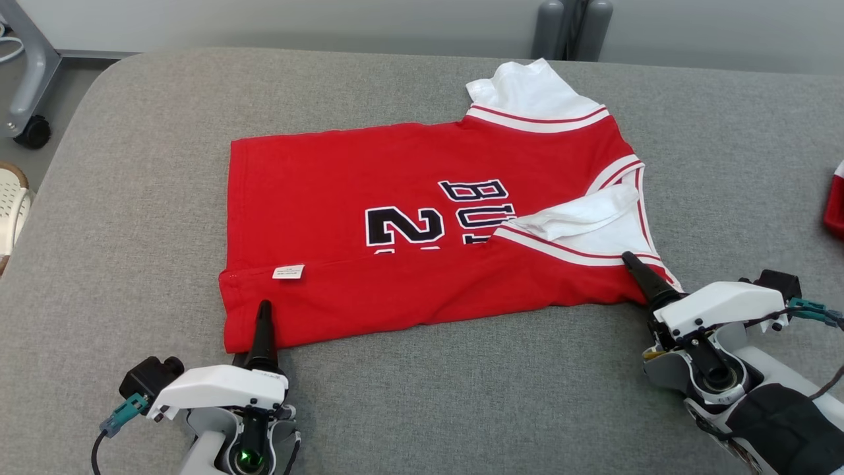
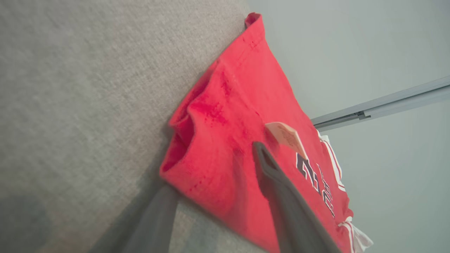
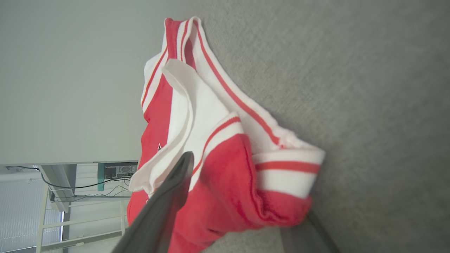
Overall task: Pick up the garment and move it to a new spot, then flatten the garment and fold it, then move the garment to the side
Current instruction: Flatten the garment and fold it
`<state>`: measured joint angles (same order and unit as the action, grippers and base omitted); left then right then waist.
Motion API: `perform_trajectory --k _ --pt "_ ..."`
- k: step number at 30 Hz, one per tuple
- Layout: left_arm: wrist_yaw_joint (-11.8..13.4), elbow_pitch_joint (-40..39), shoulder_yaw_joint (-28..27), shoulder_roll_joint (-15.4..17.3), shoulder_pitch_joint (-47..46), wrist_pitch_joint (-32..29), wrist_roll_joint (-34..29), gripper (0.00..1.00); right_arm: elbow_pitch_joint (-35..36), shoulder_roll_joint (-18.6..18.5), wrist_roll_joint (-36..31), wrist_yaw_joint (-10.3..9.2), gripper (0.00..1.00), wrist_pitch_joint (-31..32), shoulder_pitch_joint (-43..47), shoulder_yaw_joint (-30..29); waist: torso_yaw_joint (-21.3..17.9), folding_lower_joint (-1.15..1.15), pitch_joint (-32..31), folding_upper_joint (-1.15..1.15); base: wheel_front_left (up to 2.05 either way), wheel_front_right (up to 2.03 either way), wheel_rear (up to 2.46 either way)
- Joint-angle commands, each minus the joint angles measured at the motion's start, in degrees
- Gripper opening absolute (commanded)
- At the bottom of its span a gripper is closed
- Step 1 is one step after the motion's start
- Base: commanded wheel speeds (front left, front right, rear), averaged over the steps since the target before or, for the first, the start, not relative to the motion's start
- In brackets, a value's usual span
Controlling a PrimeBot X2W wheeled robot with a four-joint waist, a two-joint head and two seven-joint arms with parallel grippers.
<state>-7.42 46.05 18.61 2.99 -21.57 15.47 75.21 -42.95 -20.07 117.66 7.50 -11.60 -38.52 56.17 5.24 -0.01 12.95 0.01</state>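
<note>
Head view | left gripper (image 1: 264,311) and right gripper (image 1: 631,260) are straddling the red jersey's (image 1: 395,165) near edge, jaws apart, clamping nothing | jersey is lying flat mid-table (image 1: 461,396) | near edge already folded over once; further folding and the move aside are pending

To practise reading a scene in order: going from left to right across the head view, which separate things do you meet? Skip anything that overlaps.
wheel → left gripper → numeral 2 → right gripper → red cloth
</note>
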Motion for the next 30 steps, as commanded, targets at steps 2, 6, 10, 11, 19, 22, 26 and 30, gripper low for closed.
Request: perform_trajectory --k 2,6,10,11,19,22,26,30 --pt "-0.1 1.0 0.0 -0.1 -0.6 -0.6 -0.7 0.00 -0.2 2.6 0.0 0.00 0.00 1.3 1.9 1.7 0.0 0.01 -0.1 -0.01 0.00 0.00 0.00" --pt "-0.1 1.2 -0.5 0.0 -0.1 -0.5 -2.3 0.00 -0.2 2.3 -0.4 0.00 0.00 1.1 1.9 2.1 -0.2 0.01 -0.6 -0.01 0.00 0.00 0.00" --pt "-0.1 1.6 -2.1 0.2 0.4 -0.4 -5.4 0.00 -0.1 1.7 -0.6 0.00 0.00 0.8 2.0 2.2 -0.4 0.01 -1.3 -0.01 0.00 0.00 0.00" --pt "-0.1 1.5 -2.5 0.2 0.6 -0.4 -6.0 0.00 -0.1 1.5 -0.6 0.00 0.00 0.7 2.0 2.2 -0.5 0.01 -1.4 -0.01 0.00 0.00 0.00" --pt "-0.1 1.1 -3.8 0.1 1.2 -0.4 -8.7 0.00 0.1 0.6 -1.2 0.00 0.00 0.4 1.5 2.8 -0.6 0.01 -2.7 -0.01 0.00 0.00 0.00" --pt "-0.1 1.1 -4.1 0.1 1.4 -0.4 -9.4 0.00 -0.1 0.2 -1.4 0.00 0.00 0.6 1.2 3.2 -0.7 0.01 -3.5 -0.01 0.00 0.00 0.00" --pt "-0.1 1.2 -4.5 0.1 1.9 -0.4 -10.0 0.00 -0.6 -0.5 -1.5 0.00 0.00 1.0 0.6 3.7 -0.8 0.01 -4.2 -0.01 0.00 0.00 0.00" --pt "-0.1 1.1 -5.1 0.1 2.3 -0.3 -11.2 0.00 -1.8 -1.2 -0.8 0.00 0.00 1.6 -0.4 4.0 -0.9 0.01 -5.2 -0.01 0.00 0.00 0.00"
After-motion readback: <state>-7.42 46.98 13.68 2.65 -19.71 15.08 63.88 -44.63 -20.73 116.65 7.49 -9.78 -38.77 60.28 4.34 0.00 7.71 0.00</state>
